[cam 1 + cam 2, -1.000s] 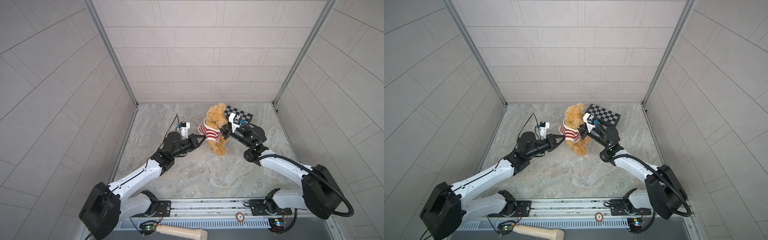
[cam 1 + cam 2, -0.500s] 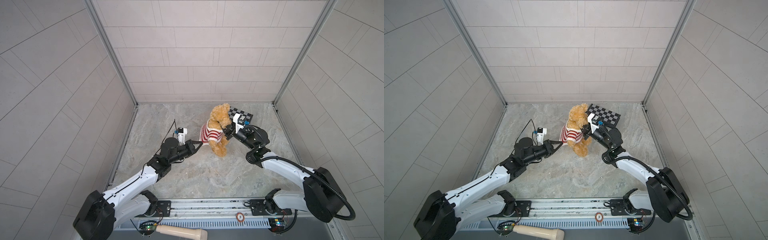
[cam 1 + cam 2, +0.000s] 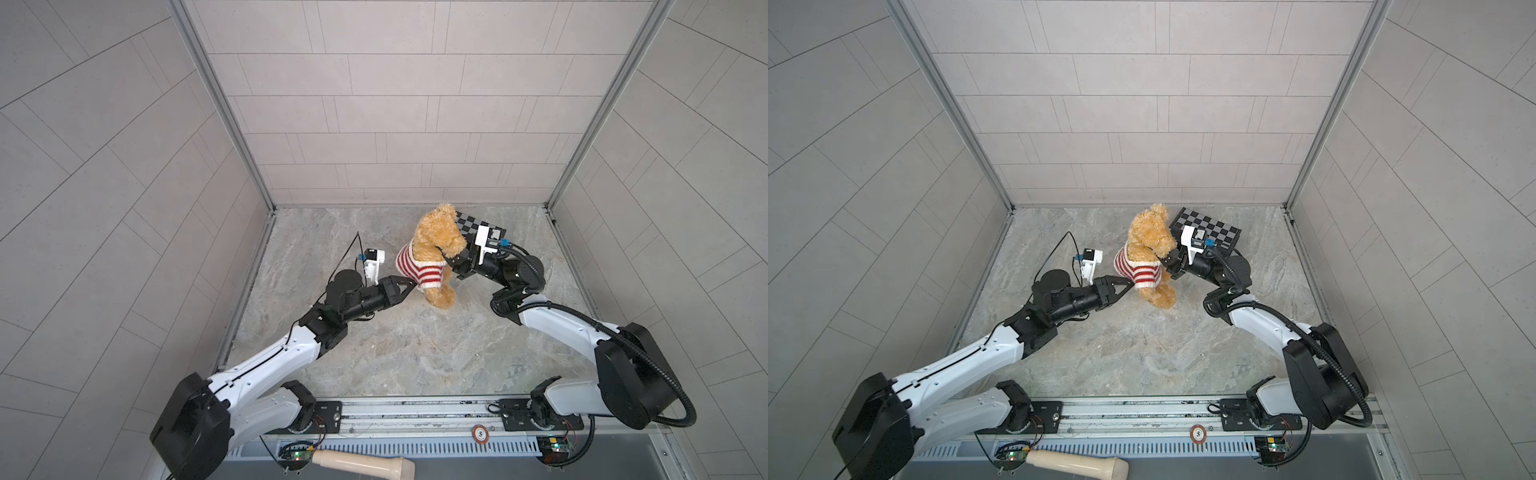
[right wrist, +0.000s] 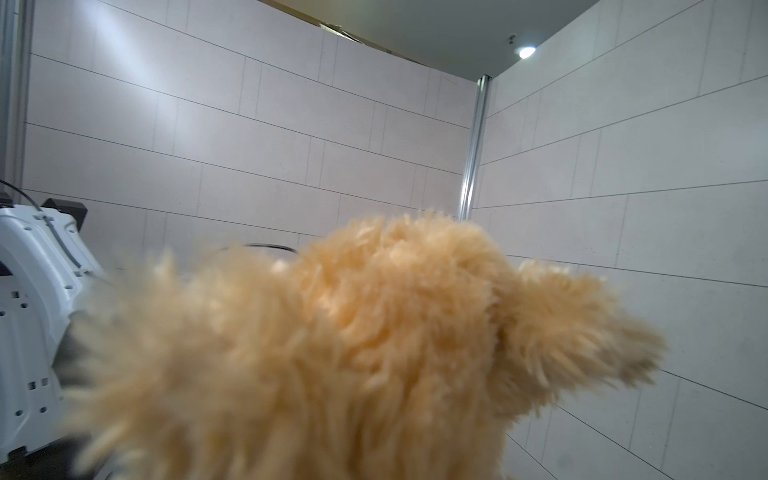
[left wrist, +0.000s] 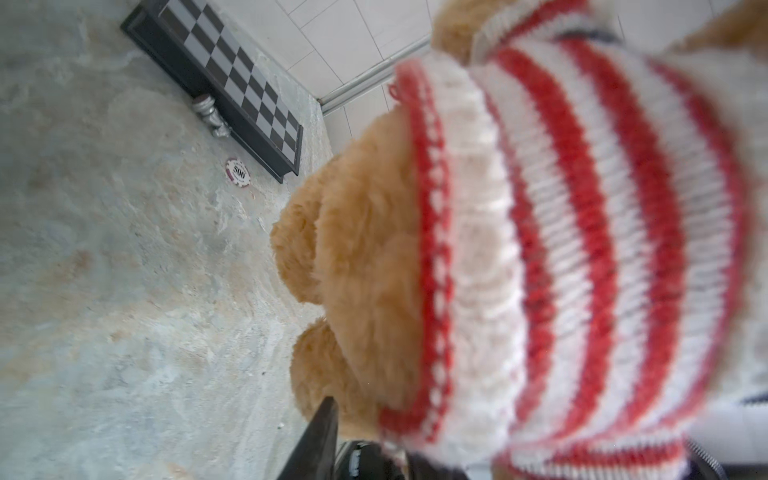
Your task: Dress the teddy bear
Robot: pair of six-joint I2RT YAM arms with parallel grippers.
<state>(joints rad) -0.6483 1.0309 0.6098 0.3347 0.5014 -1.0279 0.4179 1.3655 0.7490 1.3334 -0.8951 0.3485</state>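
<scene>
The teddy bear (image 3: 438,239) stands upright on the marbled counter (image 3: 374,353), a red-and-white striped sweater (image 3: 417,270) over its torso. The left gripper (image 3: 409,286) points at the sweater's lower hem; whether its tips touch the knit is unclear. The right gripper (image 3: 452,264) presses into the bear's front beneath the chin, its jaws hidden by fur. A chessboard (image 3: 469,222) lies behind the bear.

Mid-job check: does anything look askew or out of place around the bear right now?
The teddy bear tilts toward the right gripper, which props it up; the sweater sits on its torso. Beside the chessboard, a silver chess piece appears to lie on its side, with a stray poker chip nearby.
</scene>
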